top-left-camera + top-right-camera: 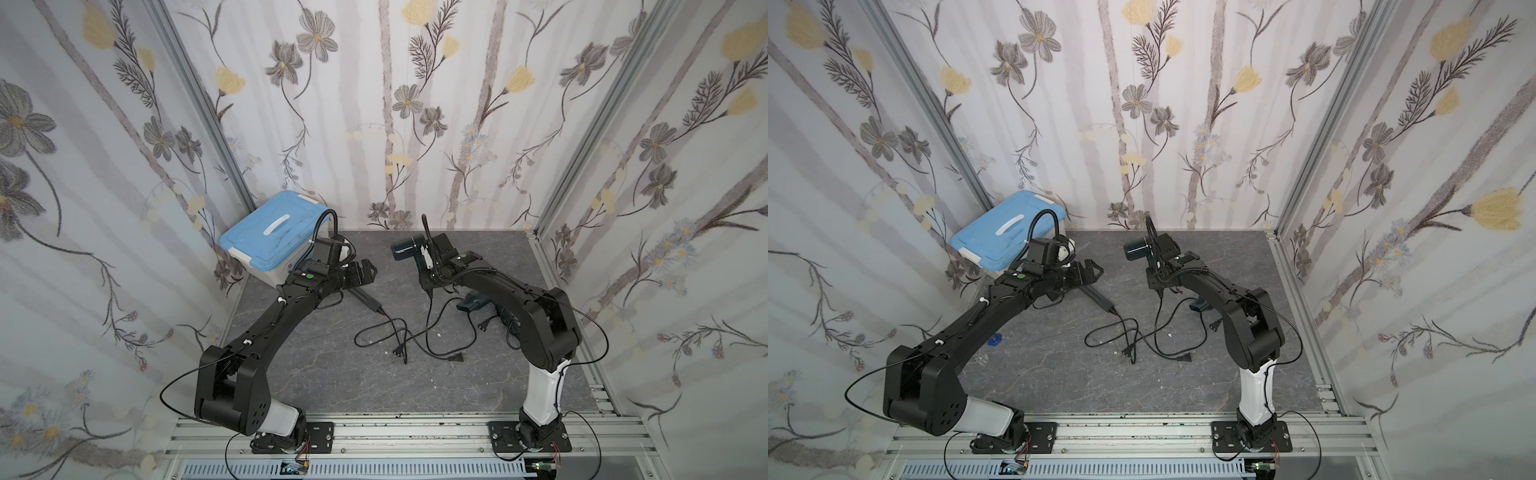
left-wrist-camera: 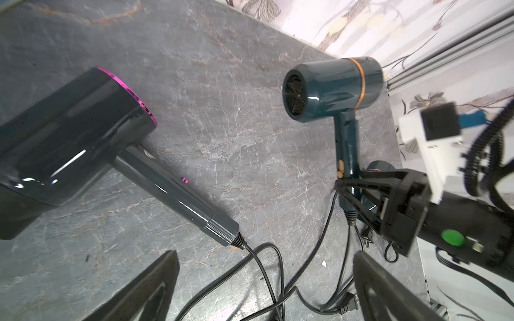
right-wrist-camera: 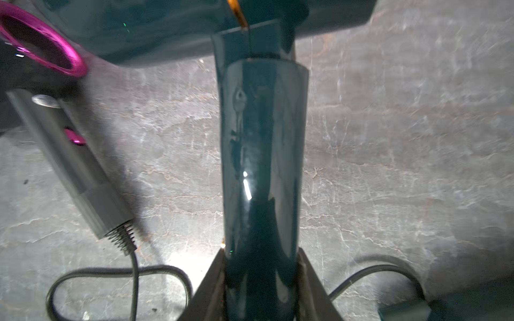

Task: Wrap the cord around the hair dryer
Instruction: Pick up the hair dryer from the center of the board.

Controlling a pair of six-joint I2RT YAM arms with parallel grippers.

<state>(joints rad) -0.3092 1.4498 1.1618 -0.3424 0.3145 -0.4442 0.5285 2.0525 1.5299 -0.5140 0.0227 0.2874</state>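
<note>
My right gripper [image 1: 424, 261] [image 3: 260, 266] is shut on the handle of a dark teal hair dryer [image 1: 405, 250] [image 1: 1136, 250] [image 2: 331, 86] [image 3: 261, 152] with an orange ring, holding it above the table. Its black cord [image 1: 428, 328] [image 2: 328, 219] hangs from the handle's base and lies loose on the table, ending in a plug [image 1: 457, 358]. My left gripper [image 1: 370, 270] [image 1: 1094, 270] [image 2: 265, 254] is open and holds nothing. It hovers over a black hair dryer [image 1: 365, 299] [image 2: 83, 125] [image 3: 69, 155] with a magenta ring that lies on the table.
The black dryer's cord [image 1: 386, 328] crosses the teal one's near mid-table. Another teal dryer [image 1: 471, 302] lies partly under my right arm. A blue-lidded box [image 1: 270, 237] stands in the back left corner. Flowered walls close in three sides.
</note>
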